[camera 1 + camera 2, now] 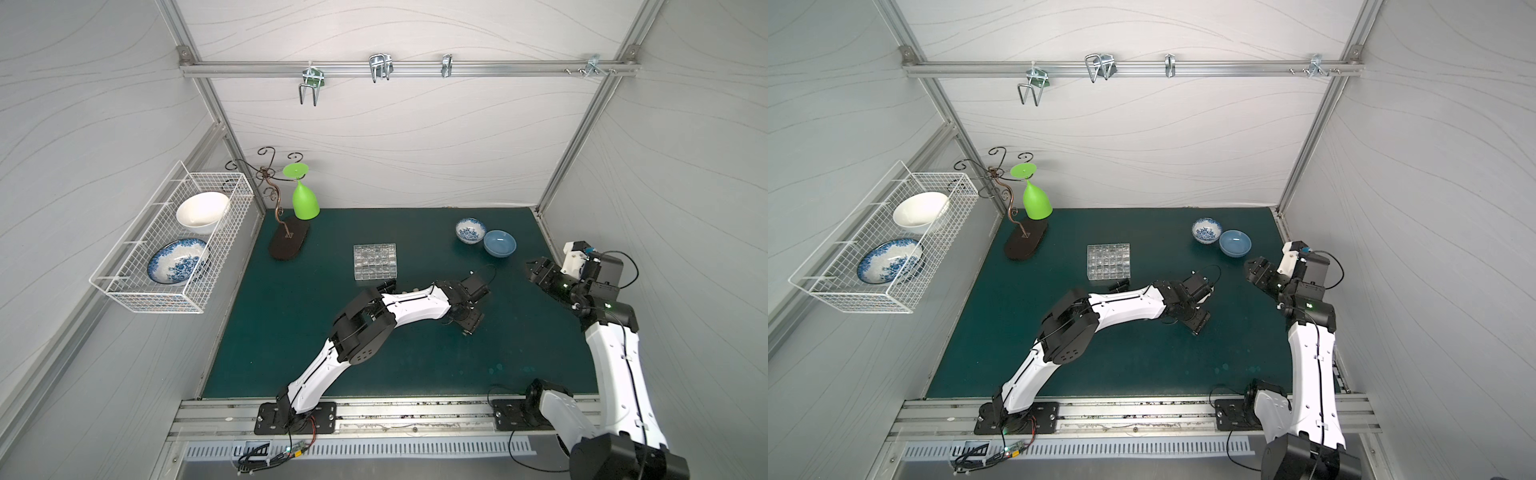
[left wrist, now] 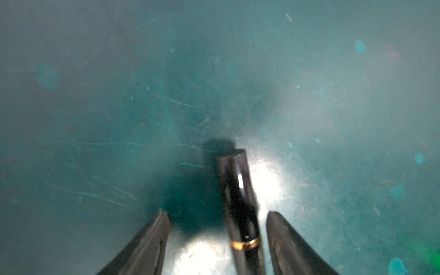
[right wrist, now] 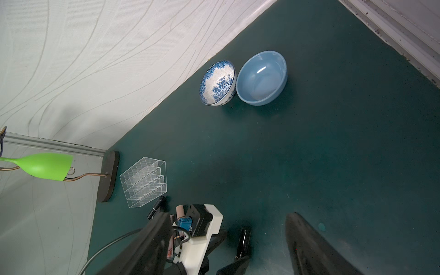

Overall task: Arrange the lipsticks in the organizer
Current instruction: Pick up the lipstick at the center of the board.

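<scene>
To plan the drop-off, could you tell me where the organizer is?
In both top views the organizer stands centrally, the dark stand base to its left, the patterned bowl to its right.

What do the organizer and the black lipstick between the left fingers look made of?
The organizer: clear rigid plastic, likely acrylic; the mat shows through its thin cell walls. The black lipstick: glossy hard plastic or lacquered metal, can't tell which; sharp highlight, gold-coloured band.
</scene>
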Robot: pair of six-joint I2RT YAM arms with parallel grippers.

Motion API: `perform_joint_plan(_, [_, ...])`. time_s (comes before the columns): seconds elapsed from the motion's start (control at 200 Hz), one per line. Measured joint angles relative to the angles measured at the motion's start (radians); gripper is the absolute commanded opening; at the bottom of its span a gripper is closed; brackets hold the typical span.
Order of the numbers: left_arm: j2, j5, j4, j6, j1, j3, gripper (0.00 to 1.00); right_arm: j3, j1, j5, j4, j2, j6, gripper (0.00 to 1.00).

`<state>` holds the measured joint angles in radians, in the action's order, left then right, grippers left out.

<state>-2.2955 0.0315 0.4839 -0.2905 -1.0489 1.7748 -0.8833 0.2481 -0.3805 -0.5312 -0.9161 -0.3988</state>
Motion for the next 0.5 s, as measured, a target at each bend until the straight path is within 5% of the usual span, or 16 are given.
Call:
perform_joint_plan(0.22, [-0.013, -0.002, -0.021, -0.001, 0.002, 0.011, 0.47, 0.0, 0.001, -0.004, 0.0, 0.0, -0.003, 0.78])
perform_joint_plan(0.425, [-0.013, -0.003, -0.024, -0.009, 0.002, 0.008, 0.49, 0.0, 0.001, -0.016, 0.0, 0.0, -0.005, 0.78])
perform_joint_plan(0.5, [-0.013, -0.005, -0.031, -0.016, 0.001, 0.003, 0.59, 0.0, 0.001, -0.024, 0.0, -0.001, -0.005, 0.78])
